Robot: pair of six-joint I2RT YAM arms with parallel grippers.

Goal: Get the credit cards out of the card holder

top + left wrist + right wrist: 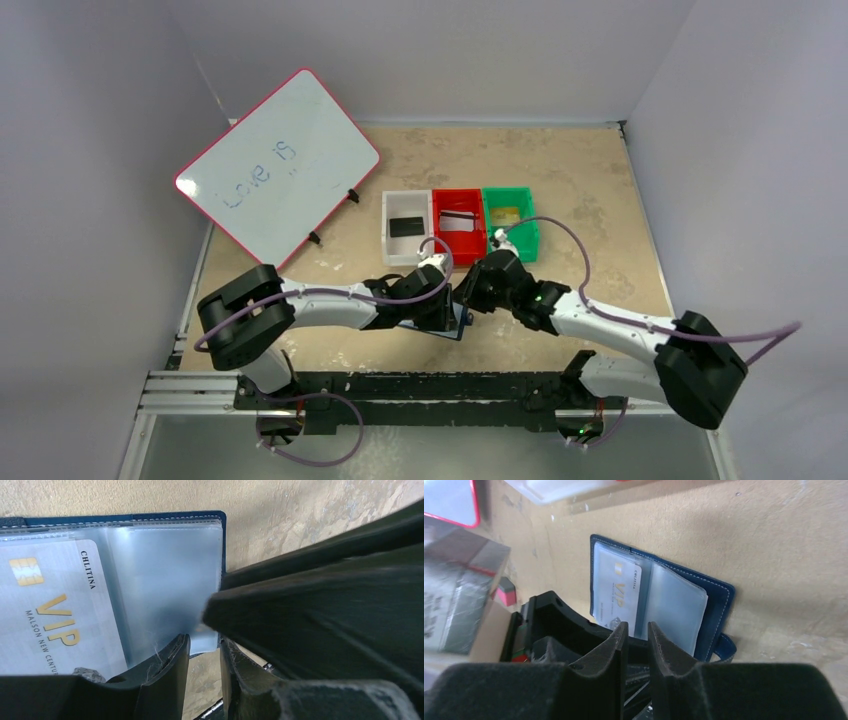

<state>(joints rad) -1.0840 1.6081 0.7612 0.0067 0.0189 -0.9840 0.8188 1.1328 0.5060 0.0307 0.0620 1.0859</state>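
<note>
Lying open on the mottled tan desk (590, 190), the card holder (716, 597) shows a navy, leather-like cover with pale stitching along its rounded edge, a small closing tab at one side, and glossy clear plastic sleeves inside. A silver-grey card (50, 610) with a gold chip and gold "VIP" lettering sits in one sleeve; the sleeve beside it looks empty and faintly creased. The left pincer (204, 650), matte black with scuffed, dusty fingers, has its jaws nearly together on the lower edge of that clear sleeve. The right pincer (638, 640), with the same ribbed black fingers, stands narrowly parted just above the holder's near edge; whether it has hold of anything cannot be told. Farther back, three small plastic bins stand in a row, touching: the white bin (392, 225) holds a flat black card (406, 226), the red bin (441, 225) a pale card, the green bin (529, 215) a gold-tan one. A pink-rimmed whiteboard (275, 165) leans at the left.
</note>
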